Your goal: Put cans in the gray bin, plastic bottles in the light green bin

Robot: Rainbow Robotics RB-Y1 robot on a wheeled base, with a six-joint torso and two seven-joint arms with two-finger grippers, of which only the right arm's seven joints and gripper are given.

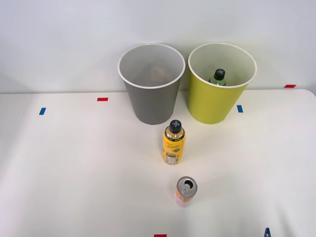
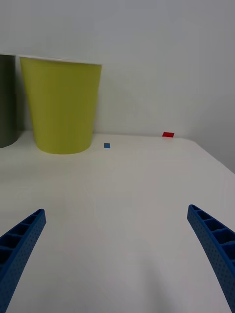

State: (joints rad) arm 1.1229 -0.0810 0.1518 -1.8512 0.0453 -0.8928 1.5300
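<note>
A short orange-pink can (image 1: 186, 191) with a silver top stands upright on the white table, nearest the front edge. Behind it stands a yellow bottle (image 1: 174, 142) with a black cap. At the back, the gray bin (image 1: 150, 101) is on the left and the light green bin (image 1: 213, 101) (image 2: 61, 105) on the right. Inside the light green bin I see the black cap and green shoulders of a plastic bottle (image 1: 217, 76). My right gripper (image 2: 116, 210) is open and holds nothing. One blue fingertip (image 1: 266, 231) shows at the front right edge, well right of the can.
Small red and blue tape marks (image 1: 102, 99) (image 2: 106, 145) dot the table. The white wall rises just behind the bins. The table's right edge (image 2: 215, 161) runs close beside the gripper. A sliver of the gray bin (image 2: 6, 102) stands beside the light green one.
</note>
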